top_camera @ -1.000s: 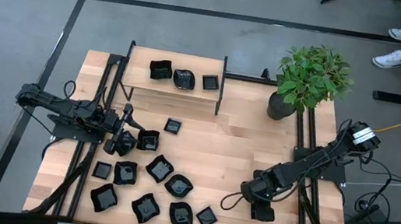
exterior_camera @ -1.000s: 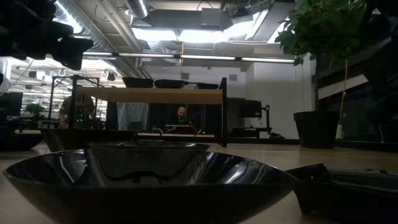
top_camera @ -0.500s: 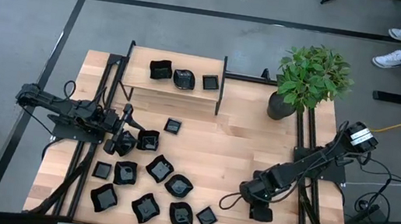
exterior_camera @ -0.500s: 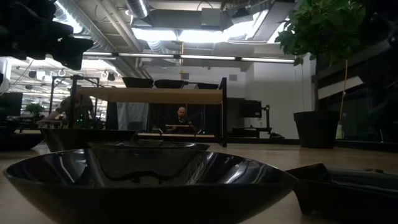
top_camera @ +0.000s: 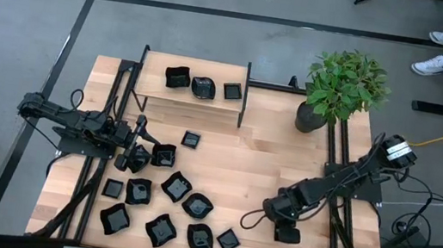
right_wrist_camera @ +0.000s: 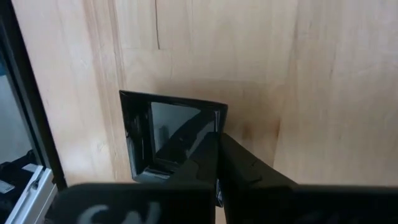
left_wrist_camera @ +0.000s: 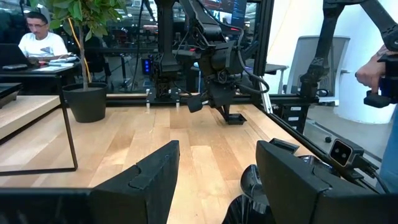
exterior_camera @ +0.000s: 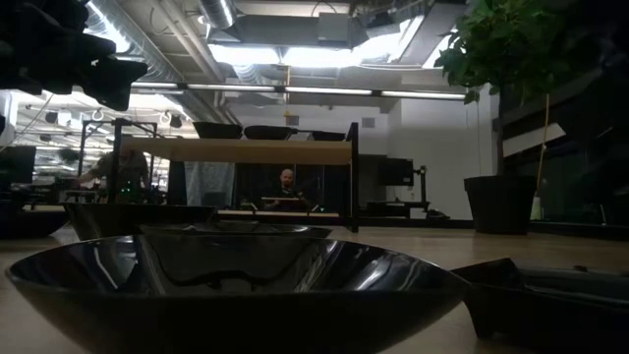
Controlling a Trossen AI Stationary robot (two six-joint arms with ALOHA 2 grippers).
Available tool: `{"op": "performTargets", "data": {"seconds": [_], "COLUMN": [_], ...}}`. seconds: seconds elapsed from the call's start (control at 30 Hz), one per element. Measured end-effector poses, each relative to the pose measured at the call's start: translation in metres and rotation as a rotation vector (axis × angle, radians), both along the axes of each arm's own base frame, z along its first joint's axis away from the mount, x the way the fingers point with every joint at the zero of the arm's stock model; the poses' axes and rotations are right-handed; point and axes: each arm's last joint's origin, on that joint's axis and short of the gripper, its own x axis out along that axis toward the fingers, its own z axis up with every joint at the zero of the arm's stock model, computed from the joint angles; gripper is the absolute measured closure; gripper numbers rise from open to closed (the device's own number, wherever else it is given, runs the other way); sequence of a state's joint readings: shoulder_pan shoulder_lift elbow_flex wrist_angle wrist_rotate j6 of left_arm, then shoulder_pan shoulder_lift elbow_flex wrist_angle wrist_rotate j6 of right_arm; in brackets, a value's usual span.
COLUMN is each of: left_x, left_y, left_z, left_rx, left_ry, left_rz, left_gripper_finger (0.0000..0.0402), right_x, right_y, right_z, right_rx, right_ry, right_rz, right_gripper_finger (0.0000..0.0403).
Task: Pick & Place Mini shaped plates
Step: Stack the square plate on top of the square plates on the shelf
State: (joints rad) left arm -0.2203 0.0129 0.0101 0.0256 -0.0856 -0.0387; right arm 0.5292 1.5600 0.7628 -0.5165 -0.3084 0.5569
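Wooden shelf (top_camera: 190, 98) carries three plates (top_camera: 201, 85); right end effector (right_wrist_camera: 216, 163) pinched closed over square plate (right_wrist_camera: 168, 132).

Four views: one overhead, one at table height, one on each wrist.

The high view looks straight down on the whole table (top_camera: 268, 161), with the raised shelf (top_camera: 193, 85) at its far edge. The low view sits on the tabletop, very near a black dish (exterior_camera: 231, 285), facing level toward that same shelf (exterior_camera: 236, 150) and the room behind. The left wrist view looks across the table (left_wrist_camera: 186, 134) to the right arm (left_wrist_camera: 214, 68), well off to one side of the shelf. The right wrist view looks steeply down, close above a square plate (right_wrist_camera: 171, 140).
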Motion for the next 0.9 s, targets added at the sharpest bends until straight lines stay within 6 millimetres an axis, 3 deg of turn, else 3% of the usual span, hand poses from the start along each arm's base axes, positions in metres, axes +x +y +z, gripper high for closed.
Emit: {"op": "performTargets", "data": {"seconds": [0.9], "left_x": [0.0], "left_y": [0.0], "left_z": [0.0], "left_rx": [0.0], "left_ry": [0.0], "left_rz": [0.0], "left_gripper_finger": [0.0194], "right_x": [0.022], "right_y": [-0.036], "right_z": [0.019], "right_rx": [0.043], "right_ry": [-0.114], "right_rz": [-0.019], "right_gripper_finger": [0.0402]}}
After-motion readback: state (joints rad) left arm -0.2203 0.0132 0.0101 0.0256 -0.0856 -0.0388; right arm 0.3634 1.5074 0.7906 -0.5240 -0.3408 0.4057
